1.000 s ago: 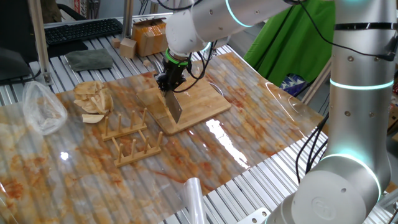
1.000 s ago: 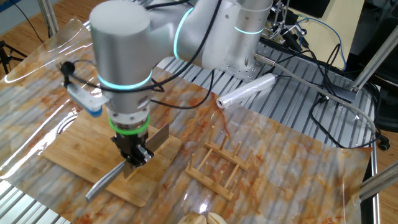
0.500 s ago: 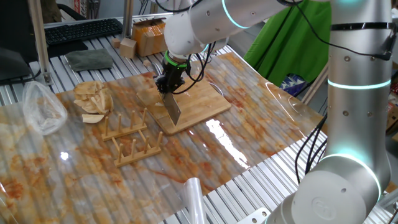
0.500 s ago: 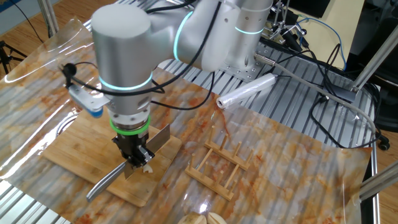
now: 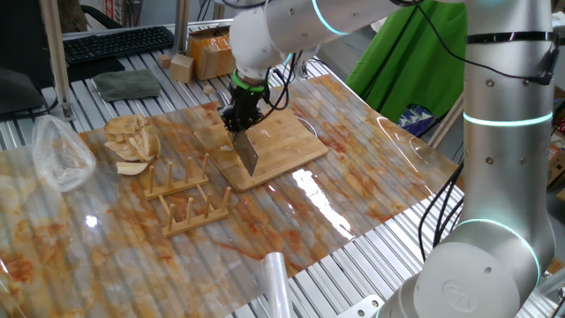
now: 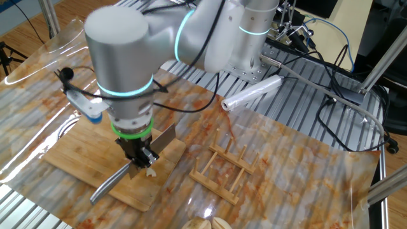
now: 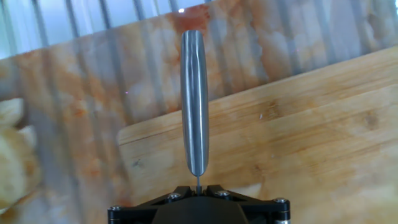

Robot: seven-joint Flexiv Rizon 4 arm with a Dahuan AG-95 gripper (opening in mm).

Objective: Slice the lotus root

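My gripper (image 6: pixel 141 160) is clamped on the knife (image 6: pixel 111 182) over the board (image 6: pixel 70 156). The root (image 6: pixel 150 171) lies on the board just beside my fingertips, under the blade, toward the rack (image 6: pixel 224 172).

Silver-grey jointed robot arm (image 6: pixel 121 57) with glowing rings

Fat rounded cylinder links carry cyan light bands at the joints and a green ring at the wrist; black cables loop alongside, and the small black pincer (image 6: pixel 141 162) shows screws on its front plate.
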